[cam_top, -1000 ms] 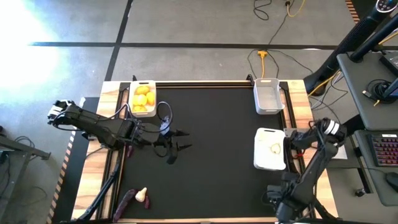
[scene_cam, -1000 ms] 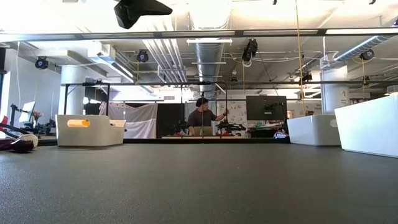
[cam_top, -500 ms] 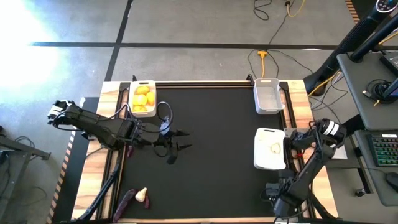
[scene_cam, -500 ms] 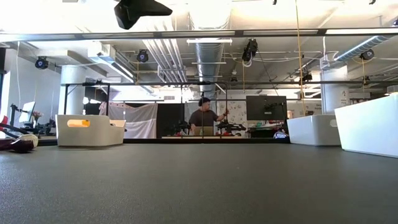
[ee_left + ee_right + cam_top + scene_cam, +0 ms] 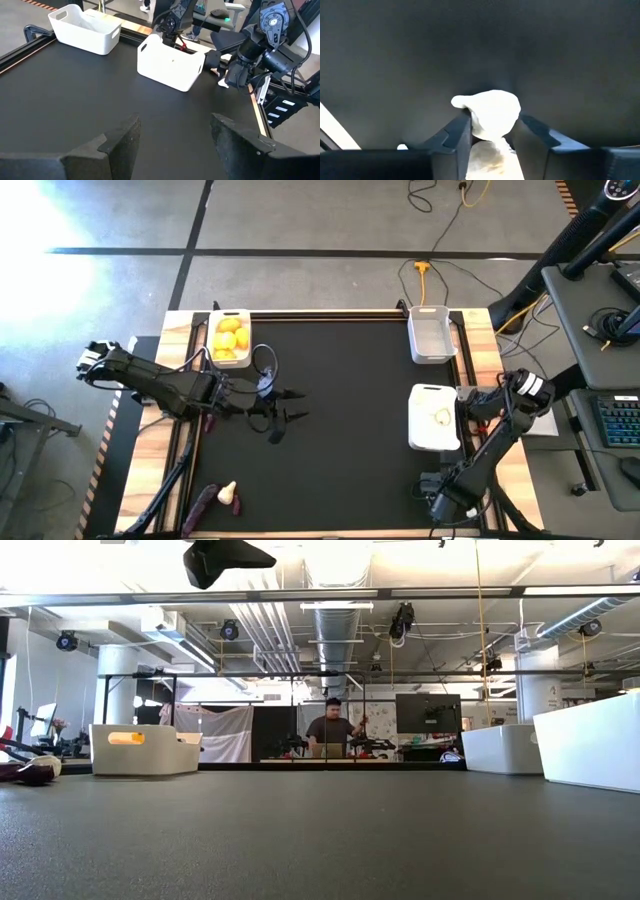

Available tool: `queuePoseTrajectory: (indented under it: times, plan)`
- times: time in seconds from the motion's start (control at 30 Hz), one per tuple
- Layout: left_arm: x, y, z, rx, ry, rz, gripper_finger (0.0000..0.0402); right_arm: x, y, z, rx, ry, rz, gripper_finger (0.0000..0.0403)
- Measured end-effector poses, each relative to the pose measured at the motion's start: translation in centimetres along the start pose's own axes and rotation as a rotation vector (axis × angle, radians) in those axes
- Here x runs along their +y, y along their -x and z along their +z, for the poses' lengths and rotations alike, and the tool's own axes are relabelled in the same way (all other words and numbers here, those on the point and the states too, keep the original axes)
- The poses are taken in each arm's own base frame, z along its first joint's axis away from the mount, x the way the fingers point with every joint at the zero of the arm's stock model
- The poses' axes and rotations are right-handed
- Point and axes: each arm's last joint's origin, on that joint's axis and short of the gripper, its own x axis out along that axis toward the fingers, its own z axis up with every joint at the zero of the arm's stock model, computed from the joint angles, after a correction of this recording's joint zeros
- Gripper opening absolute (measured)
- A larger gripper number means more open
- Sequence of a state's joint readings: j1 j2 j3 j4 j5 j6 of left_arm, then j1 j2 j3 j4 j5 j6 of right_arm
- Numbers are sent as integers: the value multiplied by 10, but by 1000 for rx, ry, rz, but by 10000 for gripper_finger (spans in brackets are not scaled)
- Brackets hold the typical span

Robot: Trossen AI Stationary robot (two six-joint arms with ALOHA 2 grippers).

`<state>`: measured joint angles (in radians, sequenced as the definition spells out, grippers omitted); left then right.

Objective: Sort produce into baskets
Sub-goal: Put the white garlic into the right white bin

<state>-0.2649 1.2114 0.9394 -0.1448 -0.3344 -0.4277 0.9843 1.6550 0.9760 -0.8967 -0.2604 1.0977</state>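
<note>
A white garlic bulb sits between the fingers of my right gripper, which points steeply down at the mat's near right part; the arm hides the bulb in the high view. My left gripper hangs open above the mat left of centre. One basket at the far left holds yellow fruits. A second basket stands far right. A third basket holds one garlic bulb. A purple eggplant piece and a garlic bulb lie at the near left corner. My right gripper pinches the garlic bulb between its two fingers, on the bulb's two opposite sides. The fingers come from above, pointing steeply down. The bulb's pointed stem sticks out sideways. Whether the bulb rests on the mat I cannot tell.
The black mat lies bare between the two arms. Rails run along the table's far edge. A person stands in the room beyond the table, well clear of it.
My right gripper has sunk toward the mat and drifted a little toward the table's left edge. My left arm has kept still.
</note>
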Motion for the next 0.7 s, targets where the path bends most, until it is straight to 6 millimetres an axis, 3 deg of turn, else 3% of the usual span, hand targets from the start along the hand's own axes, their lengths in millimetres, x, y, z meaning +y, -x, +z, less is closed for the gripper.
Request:
queuePoseTrajectory:
  times: [0.2,0.33,0.43,0.53,0.7]
  plan:
    - [0,0,0,-2,-3,-1,223,3,8,7,-16,-14,34,91]
    - [0,0,0,-1,-4,-1,223,13,24,13,-38,-15,92,87]
    - [0,0,0,2,-5,1,223,21,51,21,-71,-26,158,88]
    - [0,0,0,-3,-17,10,223,19,89,36,-122,-43,217,86]
    - [3,0,4,-58,-23,83,223,-28,155,56,-345,-124,75,77]
